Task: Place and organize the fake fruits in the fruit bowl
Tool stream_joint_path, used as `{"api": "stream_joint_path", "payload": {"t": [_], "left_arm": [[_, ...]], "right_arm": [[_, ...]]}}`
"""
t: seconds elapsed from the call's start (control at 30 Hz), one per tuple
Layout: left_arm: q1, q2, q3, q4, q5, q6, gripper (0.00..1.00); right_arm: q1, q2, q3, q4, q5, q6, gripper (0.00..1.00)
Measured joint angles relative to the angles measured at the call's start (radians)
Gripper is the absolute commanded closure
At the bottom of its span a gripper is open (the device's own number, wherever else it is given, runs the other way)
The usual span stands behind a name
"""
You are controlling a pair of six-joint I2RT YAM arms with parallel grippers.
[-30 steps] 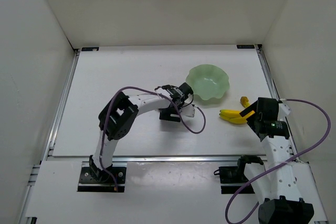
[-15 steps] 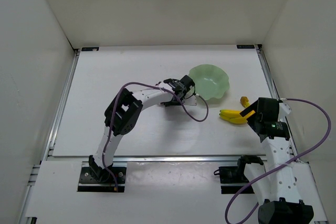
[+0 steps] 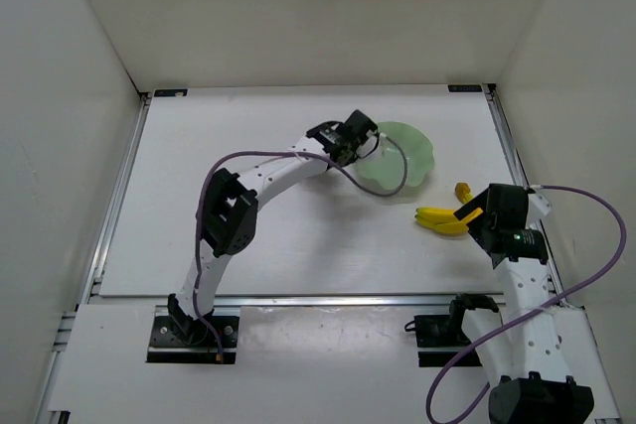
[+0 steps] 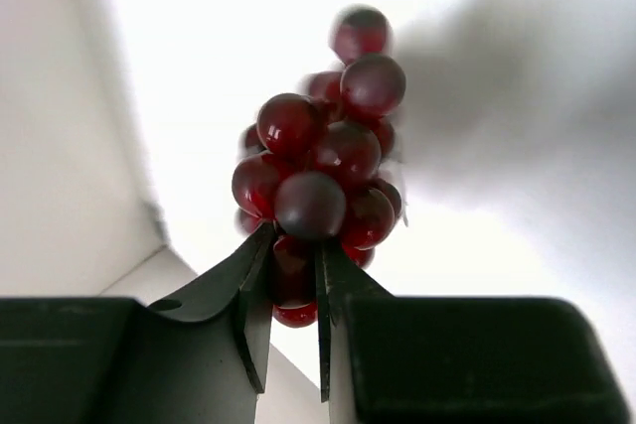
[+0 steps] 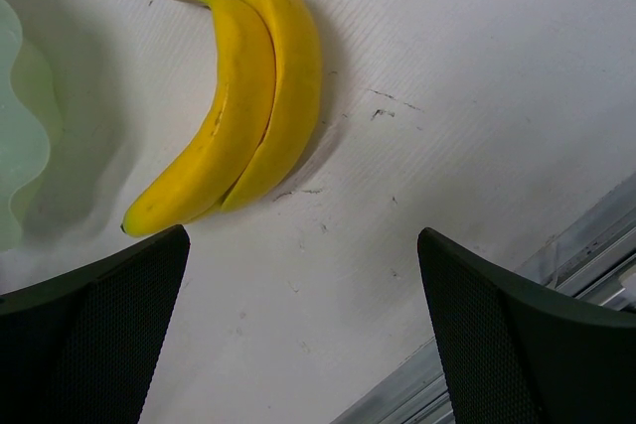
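A cluster of dark red-purple grapes (image 4: 328, 161) hangs between the black fingers of my left gripper (image 4: 294, 237), which is shut on its lower grapes. From above, the left gripper (image 3: 358, 132) sits over the left rim of the pale green scalloped fruit bowl (image 3: 415, 158); the grapes are hidden there. A yellow bunch of bananas (image 3: 441, 220) (image 5: 238, 96) with a brown stem lies on the table just right of the bowl. My right gripper (image 5: 301, 235) (image 3: 477, 215) hovers beside the bananas, open, nothing between its fingers. The bowl's rim (image 5: 20, 136) shows at that view's left edge.
White walls enclose the table on three sides. A metal rail (image 3: 502, 136) runs along the right edge, close to the right arm. A purple cable (image 3: 393, 181) from the left arm loops across the bowl's front.
The left gripper shut on the grapes, rose off the table and swung up and right to the bowl's left rim. The right arm stayed still.
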Motion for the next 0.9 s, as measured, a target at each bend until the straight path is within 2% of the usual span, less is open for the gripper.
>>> {"api": "stream_joint_path", "payload": {"t": [0.1,0.23,0.37,0.63,0.67,0.7,0.77,0.9], "left_arm": [[0.002,0.013,0.199,0.008,-0.044,-0.011,0.89],[0.003,0.034,0.384,0.129,-0.073,-0.012,0.86],[-0.004,0.039,0.412,0.191,-0.015,-0.033,0.81],[-0.041,0.124,0.409,0.193,0.304,-0.129,0.72],[-0.045,0.13,0.409,0.193,0.332,-0.141,0.67],[-0.051,0.137,0.408,0.192,0.355,-0.152,0.41],[-0.058,0.139,0.4,0.196,0.388,-0.162,0.01],[-0.068,0.139,0.38,0.218,0.4,-0.188,0.01]], "right_arm": [[0.0,0.011,-0.002,0.006,0.002,0.0,0.0],[0.0,0.042,-0.011,0.027,0.001,0.0,0.0],[0.0,0.101,-0.011,0.039,-0.003,0.001,0.0],[0.0,0.154,-0.012,0.075,-0.002,0.031,0.0],[0.0,0.154,-0.013,0.087,-0.002,0.034,0.0],[0.0,0.155,-0.015,0.094,-0.002,0.037,0.0],[0.0,0.166,-0.019,0.106,0.001,0.044,0.0],[0.0,0.241,-0.02,0.127,0.003,0.053,0.0]]}}
